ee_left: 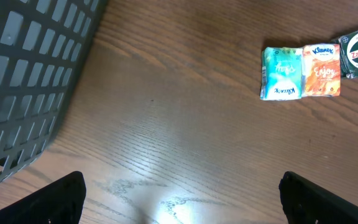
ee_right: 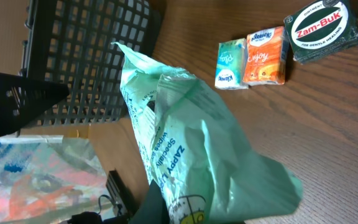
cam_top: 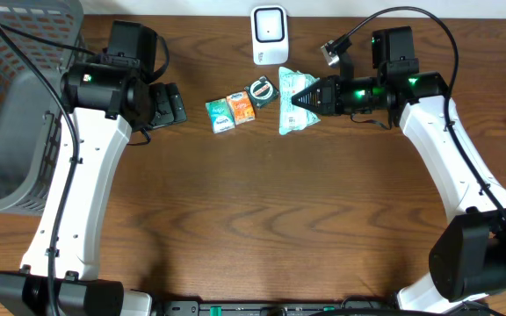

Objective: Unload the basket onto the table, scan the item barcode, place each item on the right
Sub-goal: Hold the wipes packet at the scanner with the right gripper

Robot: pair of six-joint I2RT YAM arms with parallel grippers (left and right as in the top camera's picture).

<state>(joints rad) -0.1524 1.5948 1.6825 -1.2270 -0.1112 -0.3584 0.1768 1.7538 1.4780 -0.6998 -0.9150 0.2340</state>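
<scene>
Holding the wipes pack (cam_top: 292, 121) clamped in the right gripper (cam_top: 295, 99), just beside the scanner (cam_top: 270, 33); pickup looks done, showing its barcode to the scanner is left; left gripper (cam_top: 172, 104) idles by the basket (cam_top: 7, 105), jaws wide apart, empty

Crumpled pale-green wipes packet (cam_top: 291, 125) (pinched in the right pincer (cam_top: 293, 101)) near the white scanner (cam_top: 269, 33)
</scene>
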